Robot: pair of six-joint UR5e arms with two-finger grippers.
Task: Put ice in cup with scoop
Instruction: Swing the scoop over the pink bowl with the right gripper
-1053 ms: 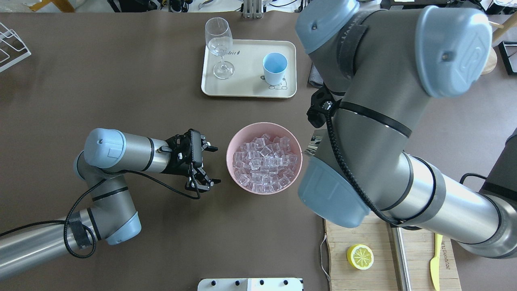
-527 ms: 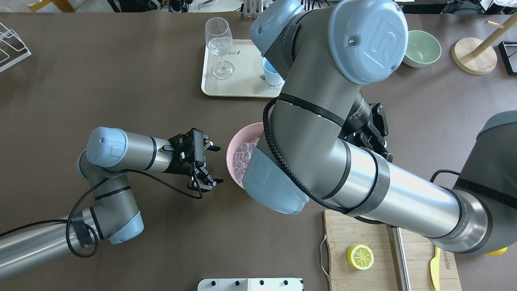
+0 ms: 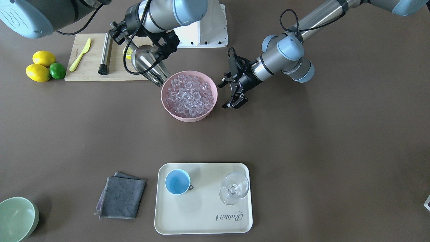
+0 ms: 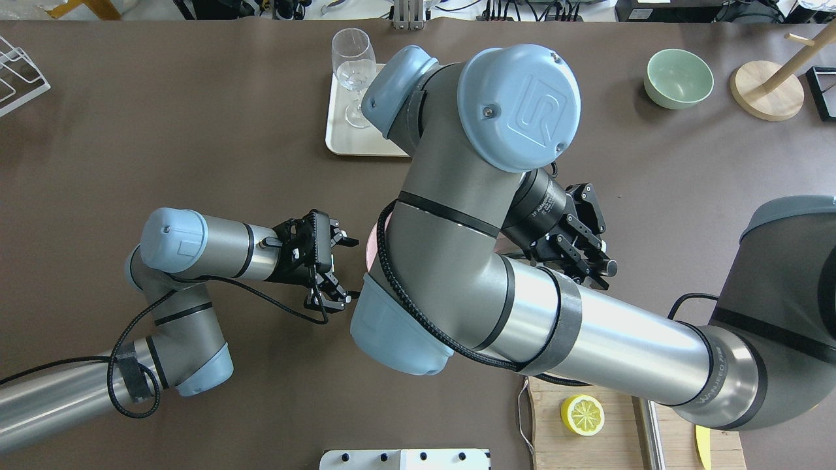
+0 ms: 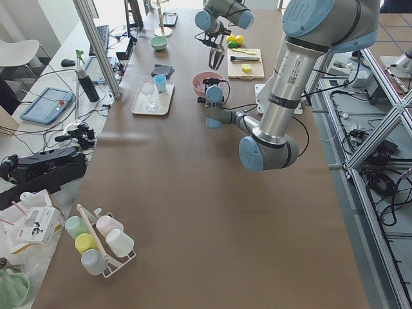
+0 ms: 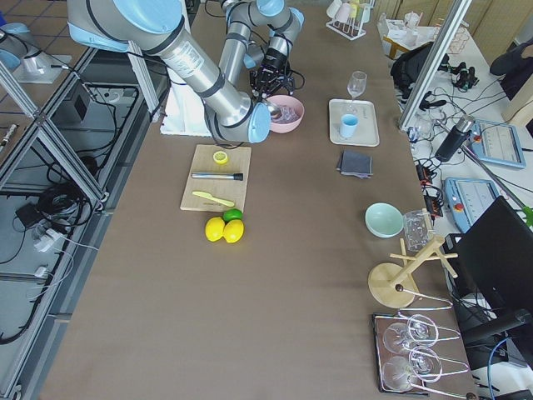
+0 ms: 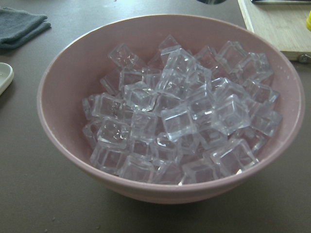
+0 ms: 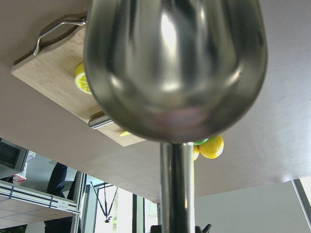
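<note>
We see the right claw (image 3: 125, 37) clamped on the thin handle of the shiny stainless-steel scoop (image 3: 146, 62). It holds the scoop above the brown table (image 3: 302, 151), tilted, with its mouth angled down toward the rim of the pink round bowl (image 3: 189, 118). The scoop's mouth is just beside that rim, on the side nearest the wooden cutting board (image 3: 87, 72). We see no cube in the part of the trough that shows.

The clear glassy ice cubes (image 7: 180, 121) are heaped in the pink bowl, filling it nearly to the rim.

On the bowl's other side we find the left claw (image 3: 228, 95), its jaws spread wide and holding nothing. It is close to the bowl's wall, and we cannot tell whether it touches.

The small light-blue round cup (image 3: 177, 182) stands upright on the cream rectangular tray (image 3: 201, 215), well apart from the bowl. A clear stemmed glass (image 3: 234, 188) stands on the same tray. A folded grey cloth (image 3: 122, 196) lies just beside the tray.
</note>
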